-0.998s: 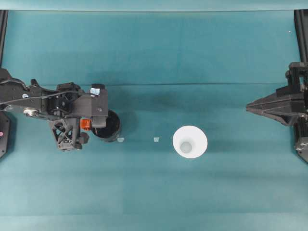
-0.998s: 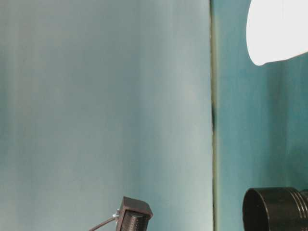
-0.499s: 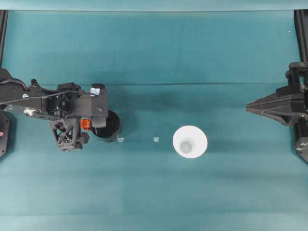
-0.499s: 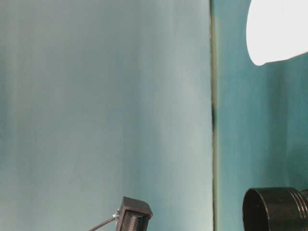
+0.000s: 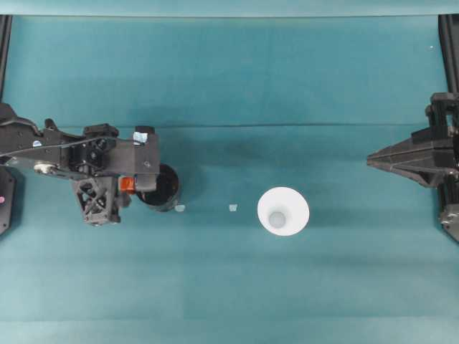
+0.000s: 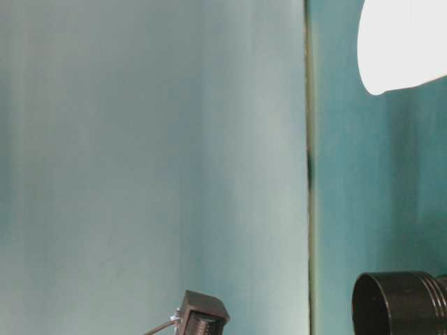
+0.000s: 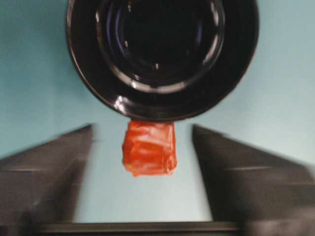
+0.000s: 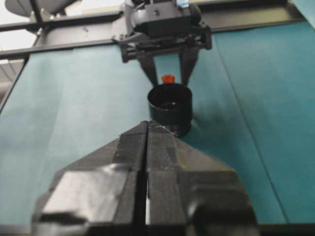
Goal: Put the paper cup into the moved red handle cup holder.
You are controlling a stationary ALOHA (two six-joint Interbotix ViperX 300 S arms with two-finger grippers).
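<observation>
Two arms share our work: our left gripper (image 7: 147,147) has its jaws apart, either side of the red-orange handle tab (image 7: 149,147) of the glossy black round cup holder (image 5: 163,188), touching neither side; our right gripper (image 8: 147,129) rests with jaws pressed together at the table's 3 o'clock edge. From the holder, the plain white tapered paper cup (image 5: 283,211) stands upright toward 3 o'clock, well apart. We judge the left arm should close its jaws on the tab. Around everything lies a smooth teal cloth-covered table (image 5: 237,79), with two small pale scraps (image 5: 232,208) between holder and cup.

no readable text, labels, numbers
</observation>
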